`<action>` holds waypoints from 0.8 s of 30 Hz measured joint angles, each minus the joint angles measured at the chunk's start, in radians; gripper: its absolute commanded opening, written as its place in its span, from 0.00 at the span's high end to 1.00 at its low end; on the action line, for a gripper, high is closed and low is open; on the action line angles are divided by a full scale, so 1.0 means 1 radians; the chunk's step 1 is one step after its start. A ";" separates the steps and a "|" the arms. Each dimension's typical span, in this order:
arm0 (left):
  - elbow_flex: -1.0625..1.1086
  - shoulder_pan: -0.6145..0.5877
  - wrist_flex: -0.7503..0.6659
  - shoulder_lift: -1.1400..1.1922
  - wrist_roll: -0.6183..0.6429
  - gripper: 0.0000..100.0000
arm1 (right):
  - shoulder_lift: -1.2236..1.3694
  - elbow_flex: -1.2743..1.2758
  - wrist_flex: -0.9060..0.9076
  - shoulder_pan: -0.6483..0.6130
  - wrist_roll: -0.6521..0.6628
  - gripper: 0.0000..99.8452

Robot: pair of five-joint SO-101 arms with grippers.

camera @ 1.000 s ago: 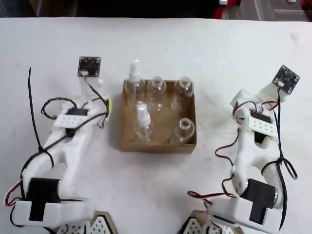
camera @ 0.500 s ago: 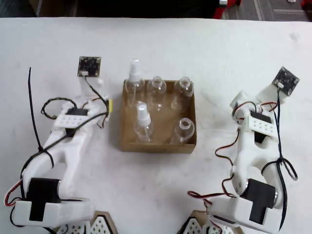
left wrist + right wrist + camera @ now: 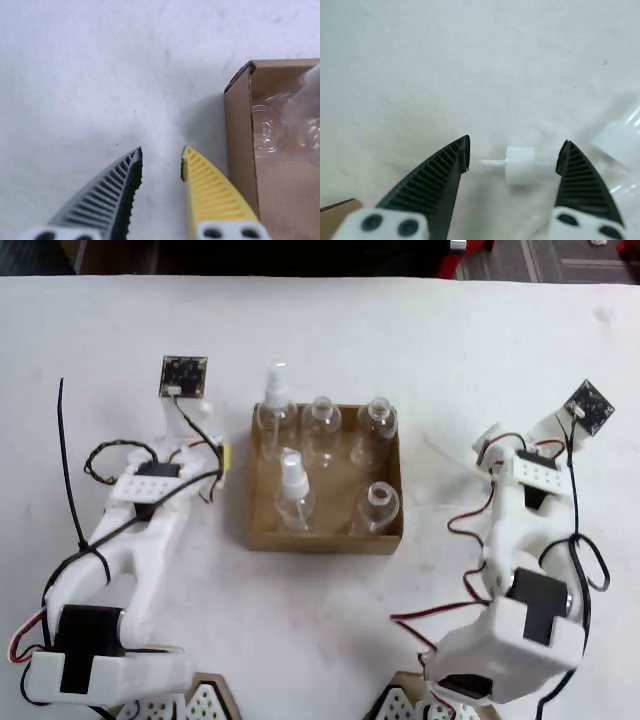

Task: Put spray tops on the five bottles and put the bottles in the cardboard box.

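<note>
Right tool (image 3: 516,141), ribbed jaws apart, straddles a white cylindrical spray top (image 3: 520,164); left tool (image 3: 162,148) likewise apart.

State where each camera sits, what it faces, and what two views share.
High view: fixed overhead, facing down on cardboard box, left arm, right arm.
Left wrist view: on left wrist, facing table and box corner past open left gripper.
Right wrist view: on right wrist, facing spray top inside open right gripper.
Shared: high and left wrist views show the box.
</note>
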 measured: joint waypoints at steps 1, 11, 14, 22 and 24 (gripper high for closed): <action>0.000 0.000 0.000 0.000 0.000 0.88 | 0.020 -0.031 0.038 0.000 -0.003 0.75; 0.000 0.000 0.000 0.000 0.000 0.88 | 0.157 -0.210 0.252 0.000 -0.092 0.75; 0.000 0.000 0.000 0.000 0.000 0.88 | 0.157 -0.229 0.305 0.000 -0.092 0.75; 0.000 0.000 0.000 0.000 0.000 0.88 | 0.081 -0.229 0.324 0.000 0.015 0.75; 0.000 0.000 0.000 0.000 0.000 0.88 | 0.064 -0.229 0.333 0.006 0.023 0.75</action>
